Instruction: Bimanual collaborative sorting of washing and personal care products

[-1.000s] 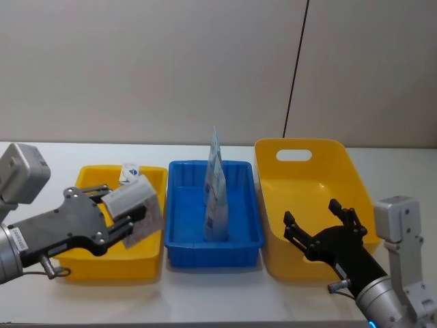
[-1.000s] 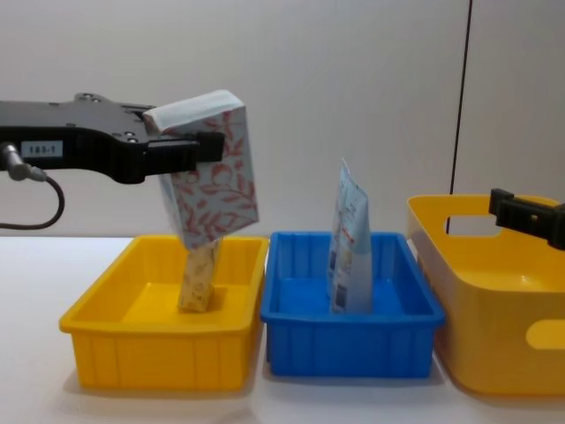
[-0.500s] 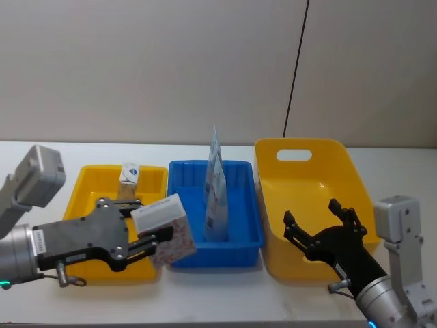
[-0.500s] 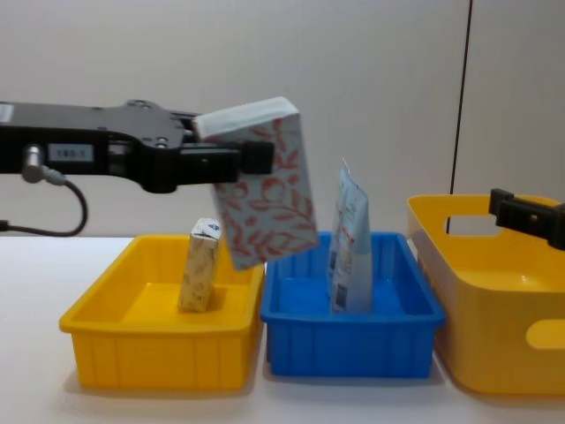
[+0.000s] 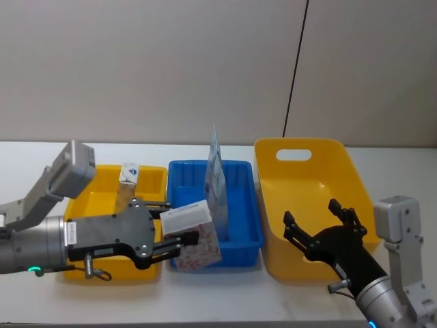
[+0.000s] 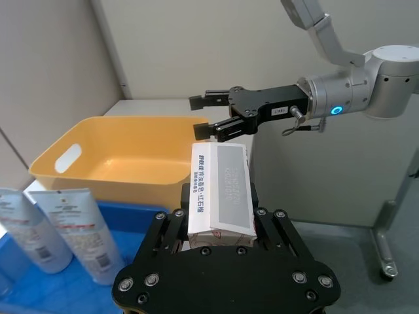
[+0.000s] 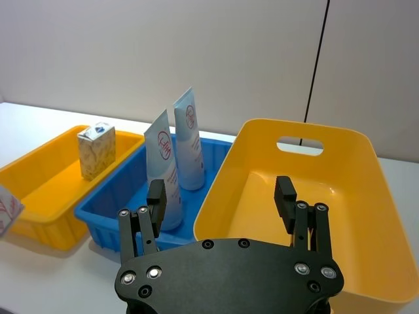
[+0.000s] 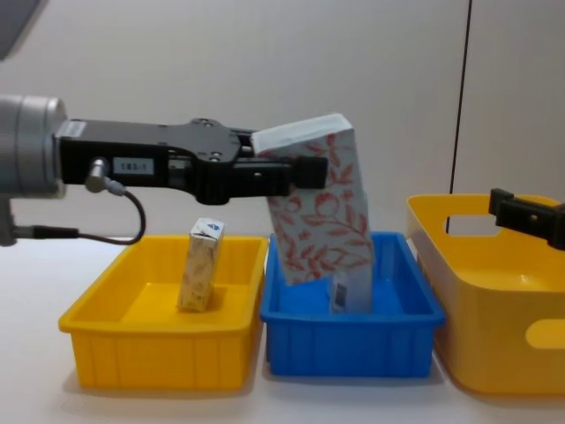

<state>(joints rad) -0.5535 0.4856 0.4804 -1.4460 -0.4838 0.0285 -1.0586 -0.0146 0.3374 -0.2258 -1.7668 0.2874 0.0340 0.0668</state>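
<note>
A robotics lab or test room: a plain white worktop (image 5: 225,301) set against bare beige wall panels (image 5: 150,68), colour-coded plastic bins (image 5: 273,263) in a row, and the right pincer (image 6: 196,118) on a grey arm (image 6: 386,72) with a lit blue ring, above a grey floor (image 6: 327,242).

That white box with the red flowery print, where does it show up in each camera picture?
Head view: the floral box sits low, left of centre, in the left gripper.
Chest view: the box is central, tilted.
Left wrist view: the box is mid-picture, clamped.
Right wrist view: one corner of the box, at the picture's edge.
Shared landmark: the blue bin, beneath the box.
</note>
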